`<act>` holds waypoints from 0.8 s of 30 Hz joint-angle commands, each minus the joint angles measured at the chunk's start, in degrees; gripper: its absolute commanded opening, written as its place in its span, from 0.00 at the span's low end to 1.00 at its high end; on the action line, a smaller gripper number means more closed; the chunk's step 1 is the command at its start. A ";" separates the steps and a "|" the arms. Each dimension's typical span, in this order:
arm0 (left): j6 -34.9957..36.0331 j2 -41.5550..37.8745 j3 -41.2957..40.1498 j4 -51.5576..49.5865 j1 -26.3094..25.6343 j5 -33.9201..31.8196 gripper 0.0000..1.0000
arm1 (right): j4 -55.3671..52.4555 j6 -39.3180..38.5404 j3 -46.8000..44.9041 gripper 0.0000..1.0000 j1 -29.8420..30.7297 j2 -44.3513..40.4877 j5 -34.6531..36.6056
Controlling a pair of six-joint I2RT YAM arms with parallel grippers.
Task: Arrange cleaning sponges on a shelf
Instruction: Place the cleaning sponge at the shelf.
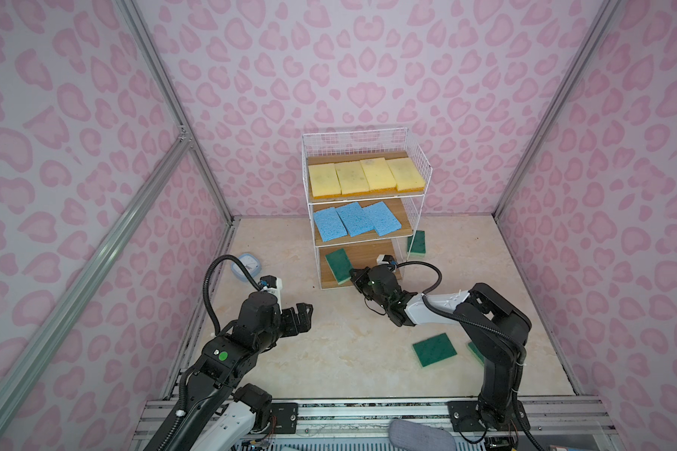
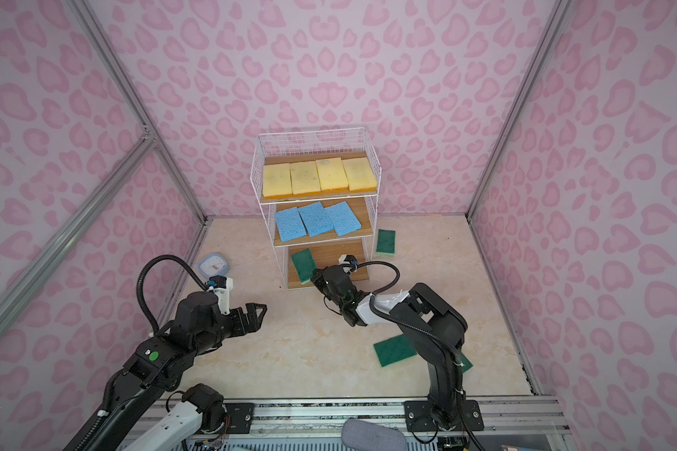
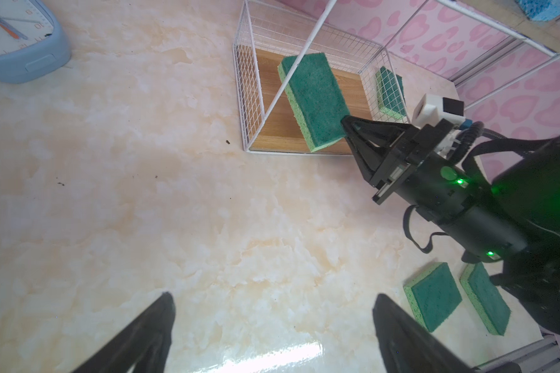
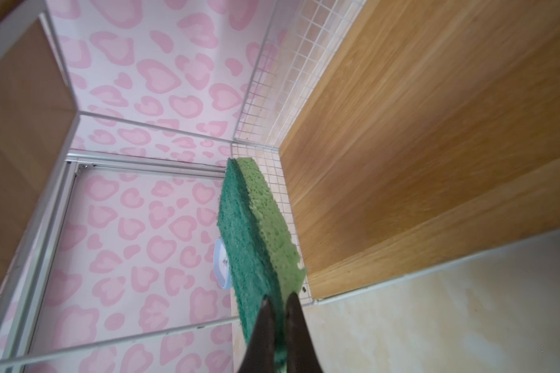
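Observation:
The shelf [image 1: 352,140] [image 2: 313,136] stands at the back; several pale yellow sponges [image 1: 364,177] lie on its top board and three light blue ones [image 1: 354,220] on the middle board. My right gripper [image 1: 353,275] [image 4: 278,298] is shut on the near end of a dark green sponge [image 1: 339,265] [image 3: 314,100] [image 4: 256,226], which reaches tilted into the left of the bottom tier. Whether it touches the board I cannot tell. My left gripper [image 1: 303,312] [image 3: 272,297] hangs open and empty over the floor, left of the shelf.
Another green sponge [image 1: 417,244] lies on the floor right of the shelf. Two more, one [image 1: 434,348] in plain view and one [image 1: 475,351] partly behind the right arm, lie near that arm. A light-blue clock [image 1: 247,265] [image 3: 17,42] sits at the left wall.

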 commanded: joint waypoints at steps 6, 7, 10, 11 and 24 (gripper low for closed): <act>0.52 -0.10 0.05 -0.85 0.00 -0.19 0.97 | -0.56 4.12 5.57 0.04 2.12 6.11 6.01; 0.52 -0.17 -0.09 -0.80 0.00 -0.07 0.97 | -0.92 4.60 6.01 0.03 2.30 6.77 6.25; 0.43 -0.69 -0.32 -0.63 0.00 -0.37 0.97 | -1.19 6.47 7.14 0.04 2.49 8.76 6.80; 0.44 -1.07 -0.27 -0.70 0.05 -0.63 0.97 | -0.41 7.19 7.05 0.04 2.46 9.35 7.03; 0.43 -1.75 -0.76 -0.52 0.00 -0.66 0.97 | -1.45 8.34 11.79 0.12 3.34 14.28 4.42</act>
